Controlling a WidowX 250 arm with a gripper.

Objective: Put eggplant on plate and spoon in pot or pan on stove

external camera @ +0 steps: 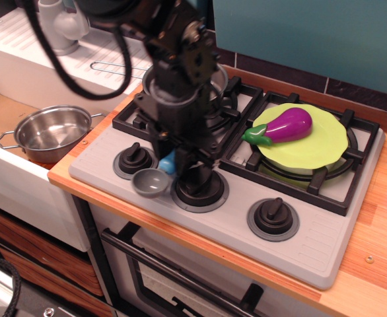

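1. The stove (pixel 325 244) fills the centre of the frame; its knobs crowd your working area, so a careless lift could snag the middle knob (pixel 199 186).
2. The lime-green plate (pixel 319 148), right of centre, already carries the eggplant (pixel 286 125); jolt the stove and it may roll off.
3. The saucepan (pixel 214 78), upper centre, is mostly hidden behind the arm, so you may misjudge its rim when dropping.
4. The gripper (pixel 180 158) sits over the spoon (pixel 152 179) handle at lower left of centre; you cannot tell whether the fingers are clamped. A shallow grip on that chunky handle could let it slip.
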